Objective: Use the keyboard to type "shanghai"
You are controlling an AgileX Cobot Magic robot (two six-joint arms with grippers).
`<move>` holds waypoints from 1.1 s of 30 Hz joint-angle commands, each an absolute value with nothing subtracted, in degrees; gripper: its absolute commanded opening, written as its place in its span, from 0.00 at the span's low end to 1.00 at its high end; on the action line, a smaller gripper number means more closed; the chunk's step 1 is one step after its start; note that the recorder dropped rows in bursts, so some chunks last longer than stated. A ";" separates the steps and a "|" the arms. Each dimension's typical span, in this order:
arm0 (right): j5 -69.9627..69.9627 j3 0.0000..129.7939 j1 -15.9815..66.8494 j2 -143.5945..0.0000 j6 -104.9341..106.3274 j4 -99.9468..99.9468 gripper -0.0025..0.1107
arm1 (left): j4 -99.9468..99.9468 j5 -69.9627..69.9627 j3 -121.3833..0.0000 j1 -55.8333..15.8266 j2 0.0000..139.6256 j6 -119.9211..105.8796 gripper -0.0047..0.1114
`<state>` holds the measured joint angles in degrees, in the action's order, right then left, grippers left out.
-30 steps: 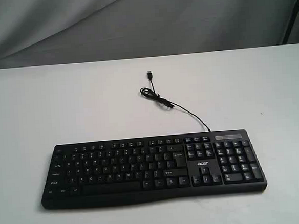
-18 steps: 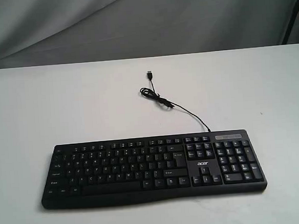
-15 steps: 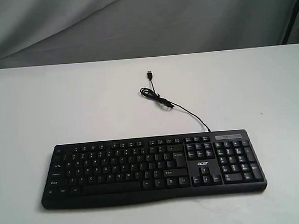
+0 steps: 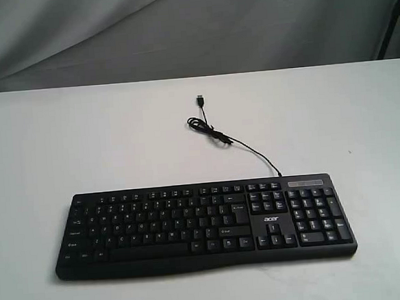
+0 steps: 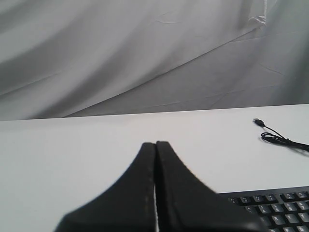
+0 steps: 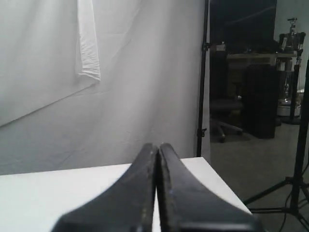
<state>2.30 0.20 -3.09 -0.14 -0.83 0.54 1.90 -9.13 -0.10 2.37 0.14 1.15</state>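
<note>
wide flat matte-black plastic keyboard (image 4: 204, 225), thin kinked cable (image 4: 230, 139), smooth white table (image 4: 83, 141)

**White table, draped room**

A white table (image 4: 83, 144) stood before a creased grey cloth backdrop (image 4: 178, 28). Past the table's corner, a black stand pole (image 6: 203, 96) rose at the cloth's edge. Behind it sat an office chair (image 6: 223, 105) on grey floor, and a black tripod (image 6: 295, 178) stood nearer.

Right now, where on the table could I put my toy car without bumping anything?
Bare table lies behind the keyboard to the far left and far right, and beside both its ends. The middle back is taken by the cable; the front strip is narrow.
</note>
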 commanded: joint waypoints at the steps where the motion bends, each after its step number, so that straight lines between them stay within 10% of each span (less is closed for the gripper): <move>1: 21.07 0.00 -3.40 0.00 -7.83 -5.07 0.02 | 1.90 -8.79 0.00 2.00 0.00 1.31 0.04; 13: 28.70 37.16 -3.40 -31.85 -44.28 45.63 0.02 | 1.90 -8.79 0.00 2.00 0.00 1.31 0.04; 22: -9.50 67.88 -3.40 -66.61 -50.39 80.61 0.02 | 1.90 -8.79 0.00 2.00 0.00 1.31 0.04; 27: -30.49 72.90 -1.68 -78.31 -31.50 59.07 0.02 | 1.90 -8.79 0.00 2.00 0.00 1.31 0.04; 33: -39.52 78.68 -1.10 -89.24 38.42 -15.95 0.02 | 1.90 -8.79 0.00 2.00 0.00 1.31 0.04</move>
<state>-33.10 76.40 -2.25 -85.47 5.89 17.75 1.90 -9.13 -0.10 2.37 0.14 1.15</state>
